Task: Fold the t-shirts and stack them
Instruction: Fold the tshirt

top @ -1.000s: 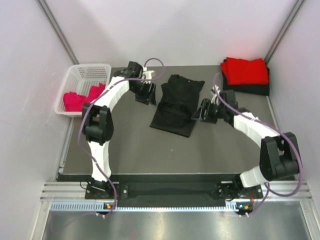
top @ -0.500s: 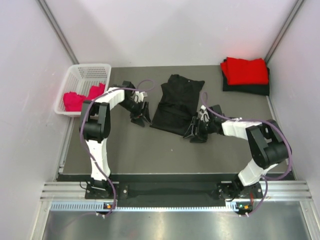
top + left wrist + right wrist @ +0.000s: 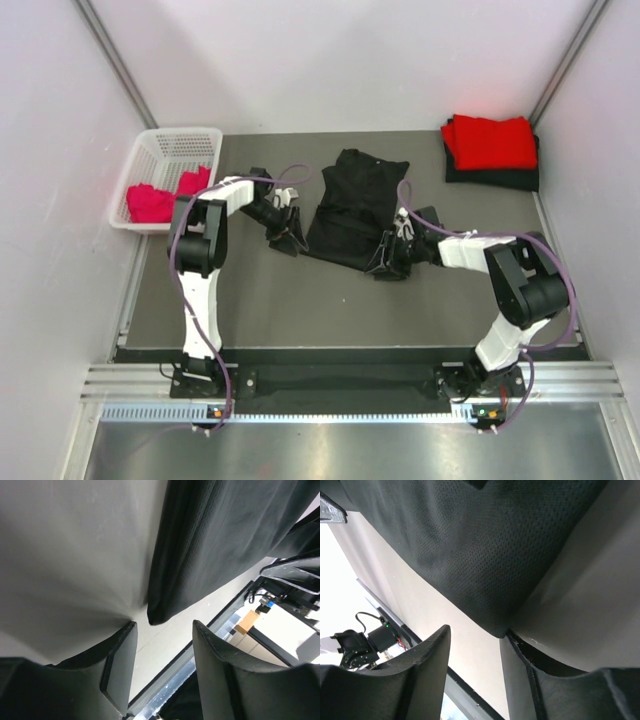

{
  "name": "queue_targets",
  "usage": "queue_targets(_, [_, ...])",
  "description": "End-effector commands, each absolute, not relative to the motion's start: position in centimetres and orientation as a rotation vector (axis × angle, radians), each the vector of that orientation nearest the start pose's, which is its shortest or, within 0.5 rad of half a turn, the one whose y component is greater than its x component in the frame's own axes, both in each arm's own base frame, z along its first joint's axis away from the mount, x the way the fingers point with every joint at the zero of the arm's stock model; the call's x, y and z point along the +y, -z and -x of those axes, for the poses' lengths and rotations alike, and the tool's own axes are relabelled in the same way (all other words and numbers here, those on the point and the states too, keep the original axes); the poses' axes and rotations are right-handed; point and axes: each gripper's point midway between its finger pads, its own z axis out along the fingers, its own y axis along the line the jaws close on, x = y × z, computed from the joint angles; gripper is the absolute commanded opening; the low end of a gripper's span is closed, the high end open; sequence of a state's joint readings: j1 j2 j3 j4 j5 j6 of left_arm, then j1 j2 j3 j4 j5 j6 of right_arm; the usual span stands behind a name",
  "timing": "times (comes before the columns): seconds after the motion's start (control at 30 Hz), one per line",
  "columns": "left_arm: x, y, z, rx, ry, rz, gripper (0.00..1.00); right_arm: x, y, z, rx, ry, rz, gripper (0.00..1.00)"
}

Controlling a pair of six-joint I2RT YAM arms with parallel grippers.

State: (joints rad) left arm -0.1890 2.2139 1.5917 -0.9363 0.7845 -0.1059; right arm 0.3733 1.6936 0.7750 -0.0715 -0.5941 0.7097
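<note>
A black t-shirt (image 3: 352, 205) lies partly folded on the grey mat in the middle. My left gripper (image 3: 291, 243) is low on the mat, open, just beside the shirt's near left corner (image 3: 156, 616). My right gripper (image 3: 381, 268) is low and open at the shirt's near right corner (image 3: 495, 625), whose tip touches one finger (image 3: 520, 652). Neither holds cloth. A stack of a red shirt (image 3: 490, 141) on a black one (image 3: 500, 179) lies at the back right. Pink-red shirts (image 3: 160, 196) lie in the basket.
A white lattice basket (image 3: 180, 148) stands at the back left against the left wall. The mat's near edge and a metal rail (image 3: 330, 400) run along the front. Walls close in on both sides.
Over the last second both arms dropped from beside the shirt's middle toward its near corners. In the last half second they shifted only slightly.
</note>
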Motion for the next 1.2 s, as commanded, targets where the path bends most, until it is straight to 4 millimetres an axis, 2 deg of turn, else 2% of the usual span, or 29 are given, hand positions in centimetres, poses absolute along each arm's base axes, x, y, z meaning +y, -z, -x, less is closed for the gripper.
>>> queue_targets(0.0, [-19.9,-2.9,-35.4,2.964,1.243,-0.166,0.52,23.3,-2.4,-28.0,2.719,-1.037,-0.191,0.45])
queue_targets(0.27, [-20.7,-2.6,-35.1,2.973,1.27,-0.192,0.45,22.1,-1.9,-27.3,2.753,-0.962,-0.206,0.45])
queue_targets(0.73, [-21.3,-2.6,-34.6,2.979,1.262,-0.219,0.39,20.0,-1.1,-26.1,2.78,-0.871,-0.256,0.45])
queue_targets(0.83, [-21.4,-2.3,-34.5,2.987,1.261,-0.222,0.36,19.6,-0.8,-25.9,2.779,-0.871,-0.282,0.45])
queue_targets(0.93, [-21.6,-2.3,-34.4,2.988,1.264,-0.234,0.27,19.9,-0.5,-26.0,2.77,-0.893,-0.292,0.43])
queue_targets(1.17, [-21.5,-2.4,-34.1,2.99,1.264,-0.23,0.16,20.9,-0.8,-27.2,2.745,-0.951,-0.265,0.36])
